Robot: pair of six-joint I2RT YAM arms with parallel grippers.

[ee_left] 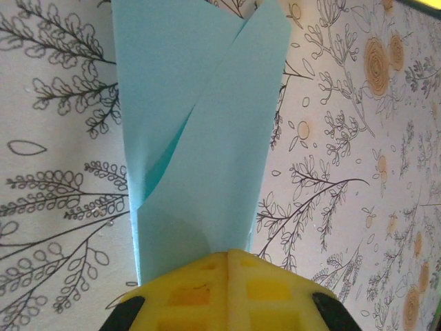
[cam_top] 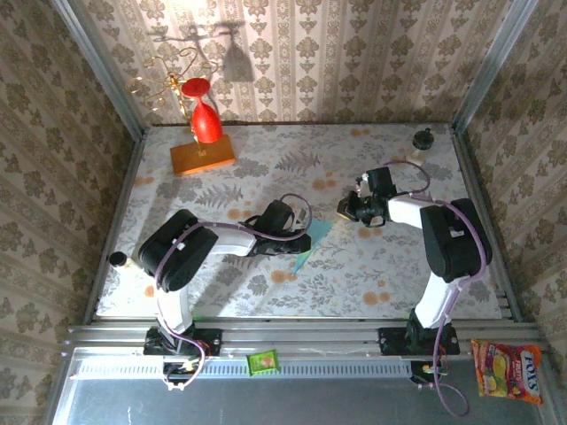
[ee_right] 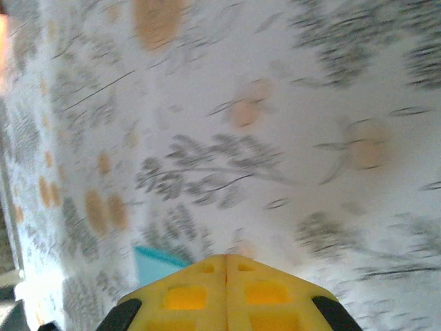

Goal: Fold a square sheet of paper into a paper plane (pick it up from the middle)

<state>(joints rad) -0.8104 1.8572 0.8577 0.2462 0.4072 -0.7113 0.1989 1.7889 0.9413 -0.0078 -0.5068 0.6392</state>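
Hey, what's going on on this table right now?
Two robot arms are working on a paper plane. The left hand, closed, sits at the near end of the half-folded light-blue sheet on the patterned table; pinching or pressing, I cannot tell. The right hand, also closed, hangs apart from it.

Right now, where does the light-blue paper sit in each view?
Top external: light-blue paper mid-table, at the left tool tip.
Left wrist: centre, rising from the yellow fingers.
Right wrist: a corner, bottom left.
Shared landmark: the floral tablecloth.
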